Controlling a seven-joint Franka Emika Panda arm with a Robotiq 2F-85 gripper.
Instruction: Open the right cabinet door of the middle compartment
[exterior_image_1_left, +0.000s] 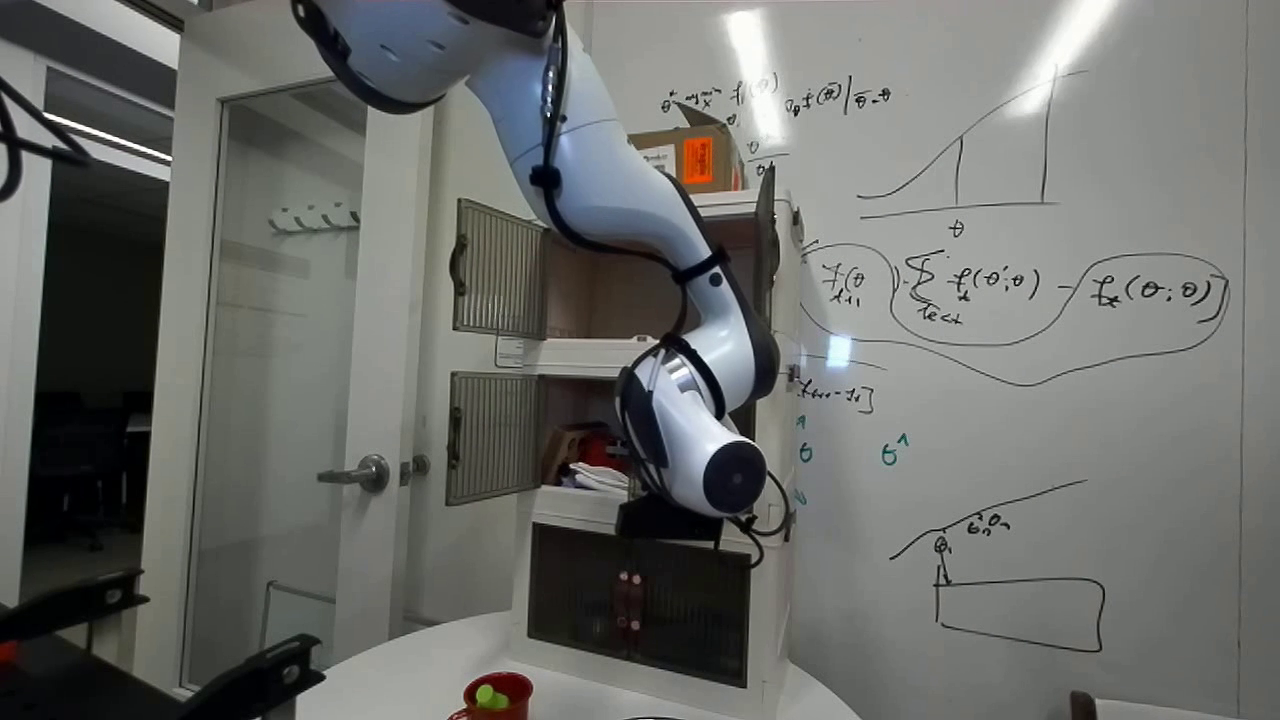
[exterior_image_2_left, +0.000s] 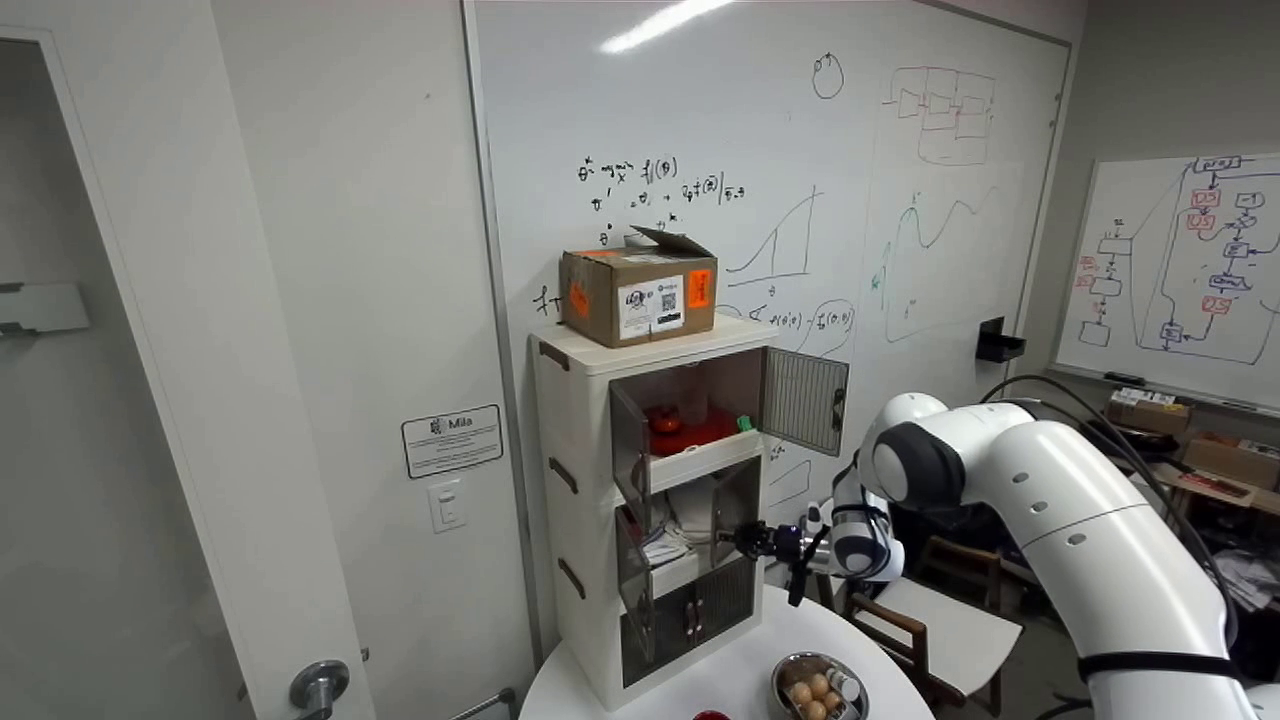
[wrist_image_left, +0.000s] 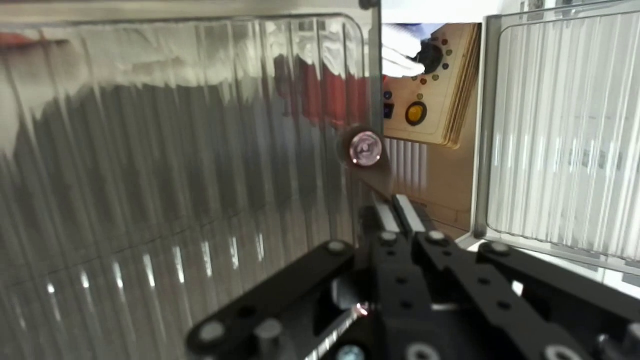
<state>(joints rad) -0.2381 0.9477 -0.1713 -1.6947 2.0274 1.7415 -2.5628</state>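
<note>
1. Nearest: my fingers (wrist_image_left: 410, 214), drawn tight together at a brown handle (wrist_image_left: 376, 172). Blur softens the contact, but I judge the handle pinched between the tips.
2. The right door (wrist_image_left: 190, 165), target of the task, fills the left of the wrist view, which I read as upside down. In an exterior view it appears ajar. I hold it beside its free edge since, far from the hinge, a modest pull should turn it.
3. The middle compartment (exterior_image_1_left: 580, 400), central of three stacked tiers, lies behind it. Its left door (exterior_image_1_left: 493, 438) stands swung out, which I judge gives my approach room. Inside rest what looks like a white cloth (wrist_image_left: 398, 51) and a tan panel (wrist_image_left: 440, 100) with a yellow button (wrist_image_left: 415, 114).
4. My own arm (exterior_image_1_left: 610, 180) hangs before the cabinet (exterior_image_2_left: 585, 430), hiding most of this door in an exterior view. The door should swing toward me, so I must yield along an arc or block it.
5. Above, the top right door (exterior_image_2_left: 805, 400) also stands open; below, the bottom doors (exterior_image_1_left: 580, 580) are closed. The counter (exterior_image_1_left: 410, 680) carries a red mug (exterior_image_1_left: 515, 705) and a bowl (exterior_image_2_left: 795, 668) of brown eggs (exterior_image_2_left: 820, 686).
</note>
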